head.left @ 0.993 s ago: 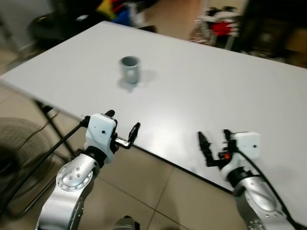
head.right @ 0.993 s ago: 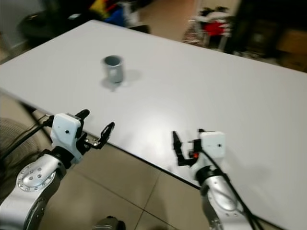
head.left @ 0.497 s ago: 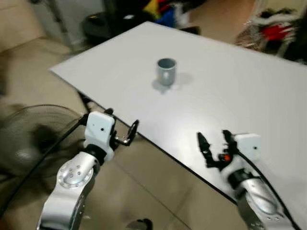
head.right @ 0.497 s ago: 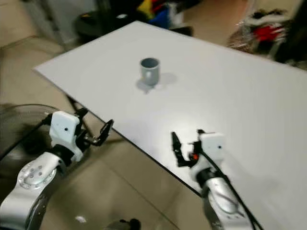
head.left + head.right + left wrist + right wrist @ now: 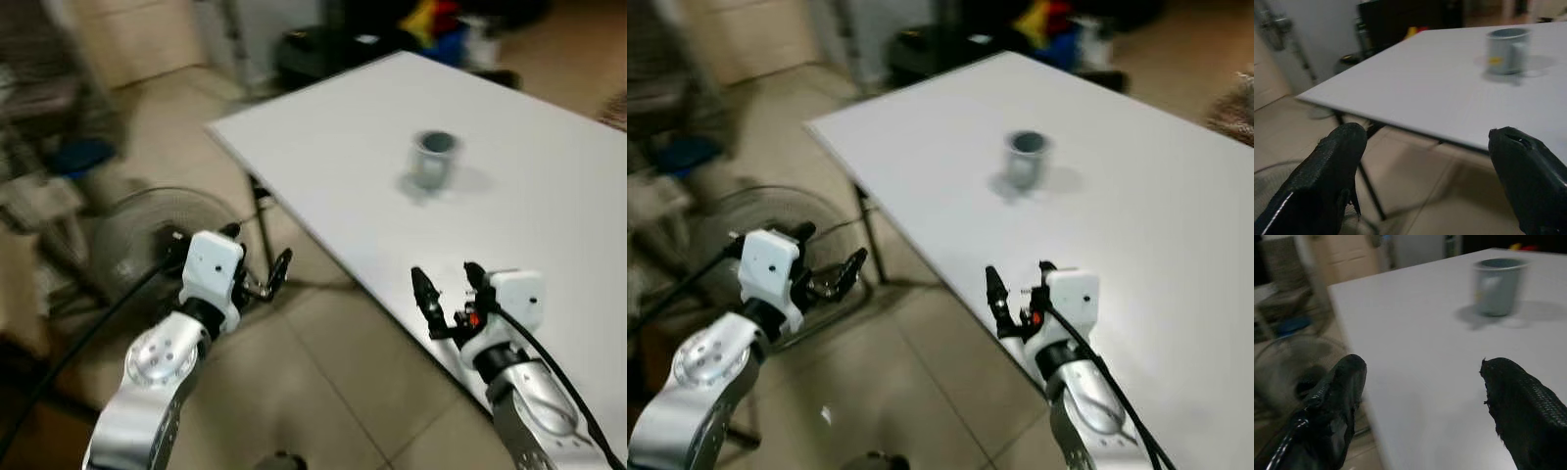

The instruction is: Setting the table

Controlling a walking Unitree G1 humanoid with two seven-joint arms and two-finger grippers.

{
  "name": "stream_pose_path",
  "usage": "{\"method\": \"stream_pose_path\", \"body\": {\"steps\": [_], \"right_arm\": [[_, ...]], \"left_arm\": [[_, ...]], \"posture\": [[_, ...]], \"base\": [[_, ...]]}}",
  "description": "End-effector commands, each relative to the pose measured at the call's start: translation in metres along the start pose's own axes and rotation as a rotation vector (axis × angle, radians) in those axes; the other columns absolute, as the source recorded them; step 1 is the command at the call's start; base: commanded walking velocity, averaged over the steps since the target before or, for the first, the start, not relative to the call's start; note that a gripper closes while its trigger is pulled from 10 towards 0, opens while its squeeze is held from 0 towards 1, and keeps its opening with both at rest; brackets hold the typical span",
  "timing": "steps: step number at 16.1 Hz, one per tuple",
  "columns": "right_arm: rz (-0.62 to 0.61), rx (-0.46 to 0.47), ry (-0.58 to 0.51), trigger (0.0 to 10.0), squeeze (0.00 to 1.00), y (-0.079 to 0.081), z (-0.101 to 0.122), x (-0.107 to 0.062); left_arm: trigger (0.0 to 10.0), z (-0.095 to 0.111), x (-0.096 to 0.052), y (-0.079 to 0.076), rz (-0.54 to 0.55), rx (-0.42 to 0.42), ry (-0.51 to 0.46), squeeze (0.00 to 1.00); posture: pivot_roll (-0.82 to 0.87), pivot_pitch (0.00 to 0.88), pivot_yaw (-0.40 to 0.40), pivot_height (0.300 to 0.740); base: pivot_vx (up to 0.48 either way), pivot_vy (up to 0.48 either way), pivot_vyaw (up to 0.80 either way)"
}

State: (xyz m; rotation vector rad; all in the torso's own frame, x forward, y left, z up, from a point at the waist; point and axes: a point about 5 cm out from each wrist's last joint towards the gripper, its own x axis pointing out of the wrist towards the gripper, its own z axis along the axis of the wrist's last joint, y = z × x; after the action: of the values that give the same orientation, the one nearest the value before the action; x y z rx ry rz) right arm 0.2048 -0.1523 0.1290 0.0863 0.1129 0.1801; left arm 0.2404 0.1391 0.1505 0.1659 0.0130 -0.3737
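White table spans the tiled floor, a floor fan beside it. Left gripper hangs off the edge, right gripper over it, both spread, empty. Grey mug stands upright, well beyond.

Even indoor light, heavy motion blur throughout, soft shadow beside the mug

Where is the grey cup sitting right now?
In the left eye view the grey cup stands upright on the white table, ahead of the right gripper and apart from it, near the table's left end.
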Motion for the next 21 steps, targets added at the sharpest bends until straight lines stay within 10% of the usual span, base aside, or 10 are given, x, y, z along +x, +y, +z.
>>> {"method": "stream_pose_path", "body": {"steps": [1,21], "right_arm": [[0.019,0.012,-0.006,10.0,0.00,0.0051,0.0007,0.0006],[0.025,0.021,0.002,10.0,0.00,0.0062,-0.0010,0.0025]], "left_arm": [[10.0,-0.0016,-0.0021,0.0033,0.012,0.008,0.011,0.00],[10.0,-0.0015,-0.0052,0.0049,0.026,0.001,0.022,0.00]], "posture": [[0.03,0.048,0.057,0.740],[0.04,0.052,0.046,0.740]], "base": [[0.000,0.000,0.80],[0.000,0.258,0.24]]}}
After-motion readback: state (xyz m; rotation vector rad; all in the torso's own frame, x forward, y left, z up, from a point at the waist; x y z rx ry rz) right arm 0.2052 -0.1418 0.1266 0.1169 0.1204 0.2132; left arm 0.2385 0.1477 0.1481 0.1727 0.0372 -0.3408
